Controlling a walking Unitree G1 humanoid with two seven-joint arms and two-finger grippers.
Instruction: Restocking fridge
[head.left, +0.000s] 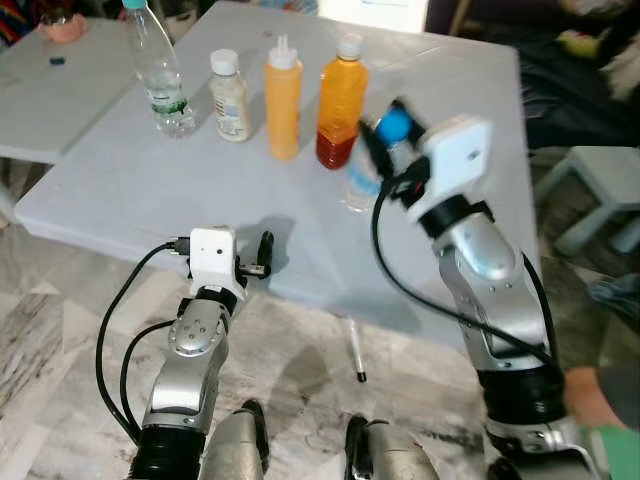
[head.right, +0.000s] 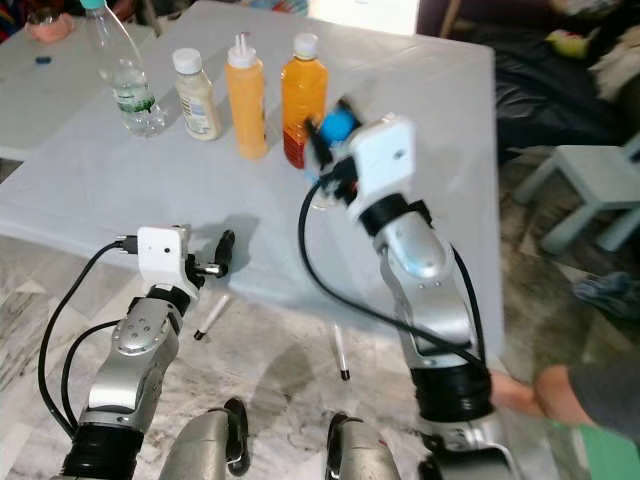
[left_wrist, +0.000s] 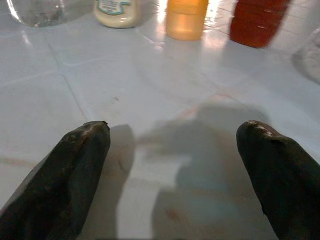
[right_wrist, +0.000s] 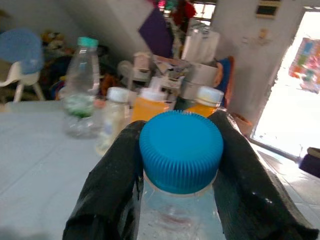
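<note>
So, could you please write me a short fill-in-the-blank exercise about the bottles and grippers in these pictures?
1. The right gripper grips a clear plastic bottle at its neck, just under its ____ cap.
2. Besides that bottle, ____ bottles stand in a row on the pale grey table.
3. The left gripper hovers over the table with its fingers ____.
4. The clear water bottle with the teal cap stands at the row's ____ end.

Missing words: blue; four; open; left

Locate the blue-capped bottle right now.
The blue-capped bottle is being carried over the white table, gripped at the neck by the right hand, just right of the orange juice bottle.
</note>
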